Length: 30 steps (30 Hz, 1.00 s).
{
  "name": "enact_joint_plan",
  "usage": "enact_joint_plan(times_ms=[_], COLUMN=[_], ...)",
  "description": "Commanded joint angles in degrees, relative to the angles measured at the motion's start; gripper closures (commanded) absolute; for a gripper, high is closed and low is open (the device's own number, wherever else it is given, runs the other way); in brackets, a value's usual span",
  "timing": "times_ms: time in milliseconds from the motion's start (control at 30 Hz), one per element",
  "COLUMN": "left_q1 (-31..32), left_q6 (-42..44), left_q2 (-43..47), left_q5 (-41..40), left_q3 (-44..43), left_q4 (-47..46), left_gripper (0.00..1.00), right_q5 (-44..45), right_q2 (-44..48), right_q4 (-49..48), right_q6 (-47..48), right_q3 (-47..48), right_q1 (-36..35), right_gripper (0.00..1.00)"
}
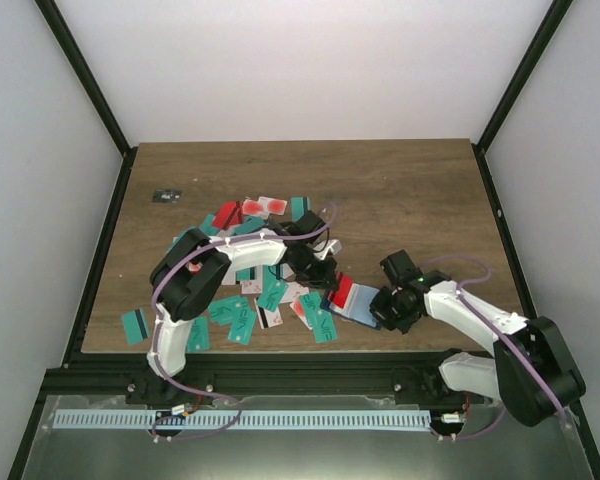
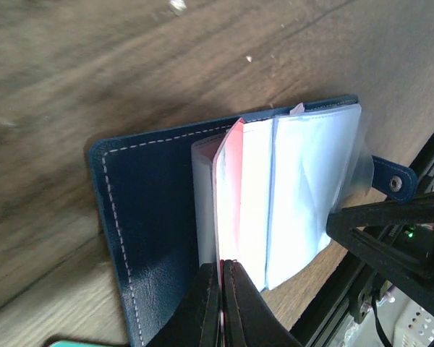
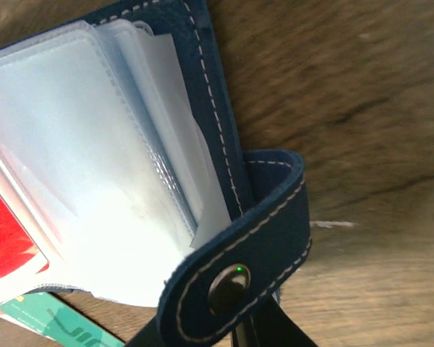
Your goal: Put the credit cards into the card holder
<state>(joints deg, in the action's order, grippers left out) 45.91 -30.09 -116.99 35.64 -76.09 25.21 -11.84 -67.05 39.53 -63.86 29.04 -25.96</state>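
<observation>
While my left jaws clamp the red card (image 2: 230,189) lengthwise into the card holder (image 2: 146,213) ahead, my right jaws are shut on the holder's strap.

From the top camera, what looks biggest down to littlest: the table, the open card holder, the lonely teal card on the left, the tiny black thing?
Largest to smallest:
wooden table
open card holder
lone teal card
tiny black thing (farther back, less sure)

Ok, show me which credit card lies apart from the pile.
The teal card with a black stripe, alone at the table's near left edge; the others crowd together.
</observation>
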Motion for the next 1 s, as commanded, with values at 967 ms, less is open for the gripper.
enact_joint_plan(times_ms=[967], left_q1=[-0.5], left_q6=[-2.7], left_q2=[-0.5], left_q5=[10.3], left_q3=[-0.2], left_q4=[-4.7], left_gripper=[0.96], right_q5=[6.2], right_q2=[1.6], right_q4=[2.9], right_q6=[2.2], right_q3=[-0.2], right_q1=[0.6], right_gripper=[0.94])
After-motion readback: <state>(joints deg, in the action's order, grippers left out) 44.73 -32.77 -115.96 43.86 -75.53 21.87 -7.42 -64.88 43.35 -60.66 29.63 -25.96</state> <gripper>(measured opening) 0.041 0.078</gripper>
